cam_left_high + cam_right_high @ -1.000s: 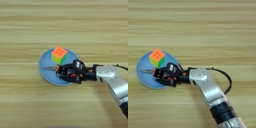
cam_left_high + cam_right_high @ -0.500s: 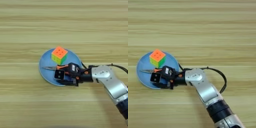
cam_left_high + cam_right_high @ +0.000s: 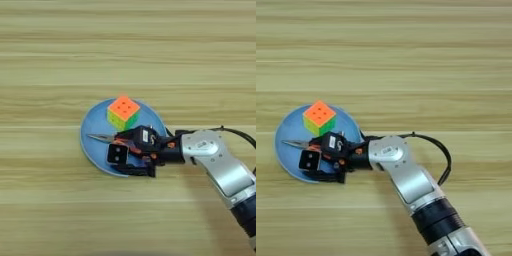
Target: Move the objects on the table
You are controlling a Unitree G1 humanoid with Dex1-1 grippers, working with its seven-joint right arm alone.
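Change: since a second ago the right gripper (image 3: 131,160) is reaching further left over the blue plate (image 3: 95,145), and the silver forearm (image 3: 406,175) is following it in from the near right.
Meaning for the task: judging by that advance, the arm is setting something down on the plate or working at the things already lying there; which of the two cannot be told.
Gripper: two black fingers (image 3: 137,171) are lying low over the near part of the plate, with the white block with a black face (image 3: 117,153) between them at the tips. They appear to be opening at that block, though whether they were actually clamping it cannot be told.
Cube: the puzzle cube (image 3: 123,112), orange face up with green and yellow sides, is sitting on the far part of the plate, just beyond the gripper and apart from it.
Pliers: the needle-nose pliers (image 3: 297,144) are lying across the plate with the metal tip pointing left; the orange-and-black handles are mostly hidden under the gripper.
Plate contents: cube, pliers and block are all within its rim.
Table: the wooden table (image 3: 60,60) is showing bare planks around the plate on every side.
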